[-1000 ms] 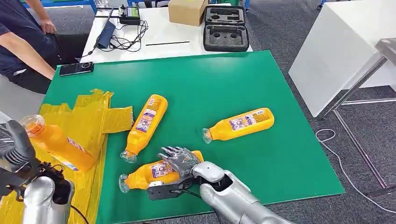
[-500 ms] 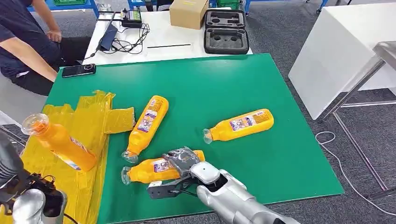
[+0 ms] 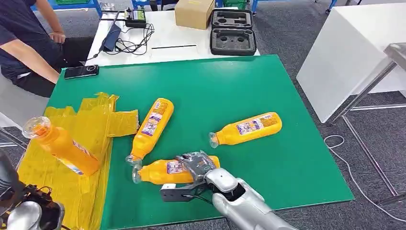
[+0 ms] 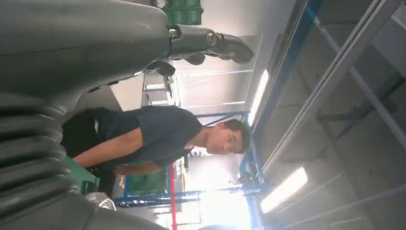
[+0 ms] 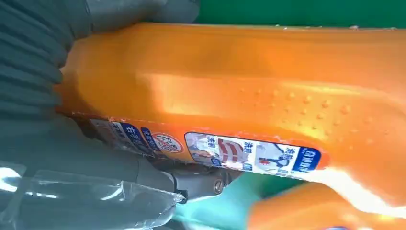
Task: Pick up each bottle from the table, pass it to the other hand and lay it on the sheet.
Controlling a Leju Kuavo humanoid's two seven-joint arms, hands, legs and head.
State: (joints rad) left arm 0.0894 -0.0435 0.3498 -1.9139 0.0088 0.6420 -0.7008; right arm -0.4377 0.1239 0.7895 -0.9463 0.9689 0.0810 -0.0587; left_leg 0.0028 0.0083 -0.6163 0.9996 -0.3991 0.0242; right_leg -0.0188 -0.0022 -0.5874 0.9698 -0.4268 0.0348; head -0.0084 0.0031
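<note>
Gripping the nearest bottle (image 3: 167, 172), right robot hand (image 3: 196, 165) clamped around its base, green table (image 3: 230, 91)

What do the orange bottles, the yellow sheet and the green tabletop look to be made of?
Orange bottles, such as the one under the right hand: glossy plastic, judging by the highlights and clear cap on the held bottle. Yellow sheet: thin translucent plastic film, crinkled and shiny. Green tabletop: smooth matte surface, possibly a mat or laminate.
</note>
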